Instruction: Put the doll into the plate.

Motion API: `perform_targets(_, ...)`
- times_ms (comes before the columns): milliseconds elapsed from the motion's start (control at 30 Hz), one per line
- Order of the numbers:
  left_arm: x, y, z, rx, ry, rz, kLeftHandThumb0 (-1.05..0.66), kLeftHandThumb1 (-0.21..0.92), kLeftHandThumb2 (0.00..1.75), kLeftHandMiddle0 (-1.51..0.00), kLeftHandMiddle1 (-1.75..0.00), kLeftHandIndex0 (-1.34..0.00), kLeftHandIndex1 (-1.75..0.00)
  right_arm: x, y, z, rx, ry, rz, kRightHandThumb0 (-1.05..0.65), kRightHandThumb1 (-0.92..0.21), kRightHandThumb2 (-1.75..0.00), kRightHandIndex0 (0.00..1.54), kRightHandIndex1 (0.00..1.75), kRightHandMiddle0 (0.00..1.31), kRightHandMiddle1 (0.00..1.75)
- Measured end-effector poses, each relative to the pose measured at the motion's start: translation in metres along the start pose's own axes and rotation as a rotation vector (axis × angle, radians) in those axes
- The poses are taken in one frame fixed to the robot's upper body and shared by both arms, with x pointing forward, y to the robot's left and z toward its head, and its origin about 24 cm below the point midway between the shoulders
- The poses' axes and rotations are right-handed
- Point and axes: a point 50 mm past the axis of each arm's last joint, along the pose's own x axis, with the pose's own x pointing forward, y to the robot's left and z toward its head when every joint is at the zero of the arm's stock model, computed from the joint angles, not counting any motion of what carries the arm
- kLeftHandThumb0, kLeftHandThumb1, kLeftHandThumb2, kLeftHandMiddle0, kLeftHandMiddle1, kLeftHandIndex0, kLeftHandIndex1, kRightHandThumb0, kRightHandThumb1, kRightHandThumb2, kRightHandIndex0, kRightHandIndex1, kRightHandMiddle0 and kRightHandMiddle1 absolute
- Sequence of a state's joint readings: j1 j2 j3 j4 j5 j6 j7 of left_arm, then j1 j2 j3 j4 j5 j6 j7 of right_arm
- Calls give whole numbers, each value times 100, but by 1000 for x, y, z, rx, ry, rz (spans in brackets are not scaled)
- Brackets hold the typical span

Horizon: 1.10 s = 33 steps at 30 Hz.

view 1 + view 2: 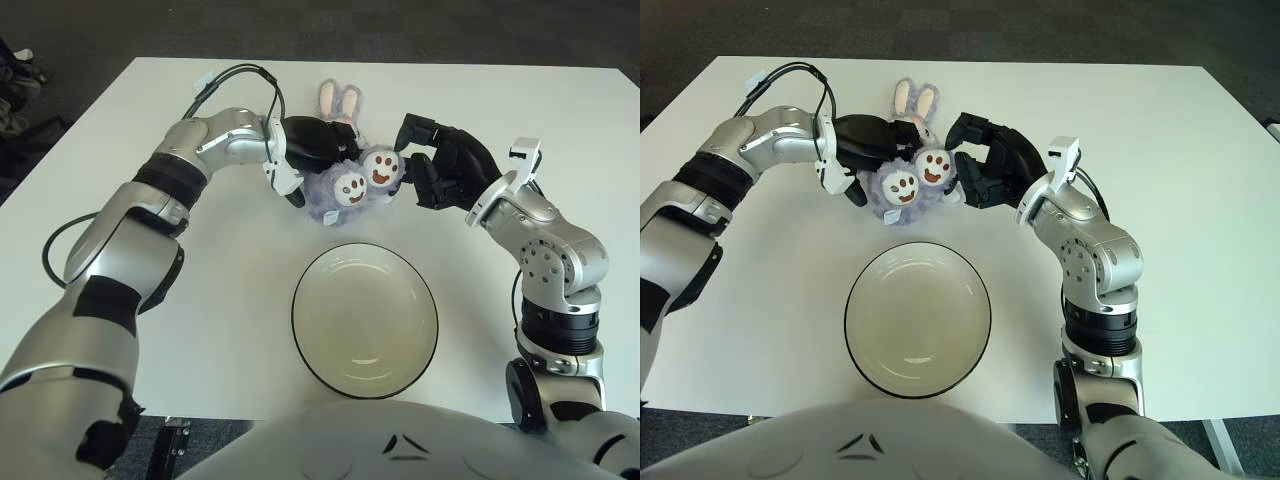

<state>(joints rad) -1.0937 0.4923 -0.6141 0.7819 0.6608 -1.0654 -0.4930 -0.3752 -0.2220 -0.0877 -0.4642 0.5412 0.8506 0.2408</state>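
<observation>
Left eye view shows a purple doll [345, 185] lying on the white worktop [520, 90], on the far side of the plate [365, 320] and apart from its rim. Its pink-lined ears point away from the robot and its two pale soles face the camera. The left hand [315, 143] presses against the doll's left side, fingers spread open. The right hand [440, 165] closes in from the other side, its fingers [408, 130] curled against the doll by the right sole. The doll lies between both hands. The plate holds nothing.
</observation>
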Motion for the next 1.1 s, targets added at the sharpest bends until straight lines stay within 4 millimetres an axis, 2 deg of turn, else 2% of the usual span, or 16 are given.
perform_targets(300, 2, 5, -4, -15, -1, -112, -64, 48, 86, 0, -37, 0, -36, 0, 2, 1, -6, -4, 12, -1, -25, -127, 78, 145, 51, 166)
perform_targets(400, 4, 4, -5, -22, -2, -132, -66, 49, 83, 0, -36, 0, -30, 0, 2, 1, -6, -4, 12, -1, -25, -128, 78, 146, 51, 166)
perform_targets(533, 5, 4, -5, -19, 2, -150, -63, 46, 83, 0, -39, 0, -32, -1, 2, 0, 4, 9, 11, -1, -25, -128, 78, 146, 52, 166)
perform_targets(600, 6, 4, -6, -19, 6, -156, -58, 41, 87, 0, -47, 0, -37, -1, 2, -1, 9, 18, 10, -1, -25, -128, 78, 146, 51, 166)
perform_targets(633, 6, 4, -6, -18, 10, -161, -52, 35, 93, 0, -55, 0, -44, -1, 2, -1, 16, 23, 12, -1, -25, -128, 77, 147, 51, 167)
perform_targets(733, 8, 3, -6, -16, 20, -168, -45, 28, 99, 0, -66, 0, -53, -1, 2, -2, 28, 37, 21, -1, -25, -129, 77, 148, 50, 168)
perform_targets(800, 9, 3, -6, -13, 25, -166, -41, 22, 104, 0, -79, 0, -64, -2, 2, -3, 35, 45, 24, -1, -25, -129, 76, 148, 50, 169)
perform_targets(900, 11, 2, -6, -2, 32, -158, -37, 19, 108, 0, -92, 0, -73, -3, 2, -4, 52, 57, 32, -1, -25, -130, 76, 149, 49, 170)
perform_targets(1100, 15, -1, -7, 22, 50, -121, -25, 15, 116, 0, -108, 0, -76, -5, 3, -3, 73, 70, 42, -1, -22, -135, 78, 153, 48, 171)
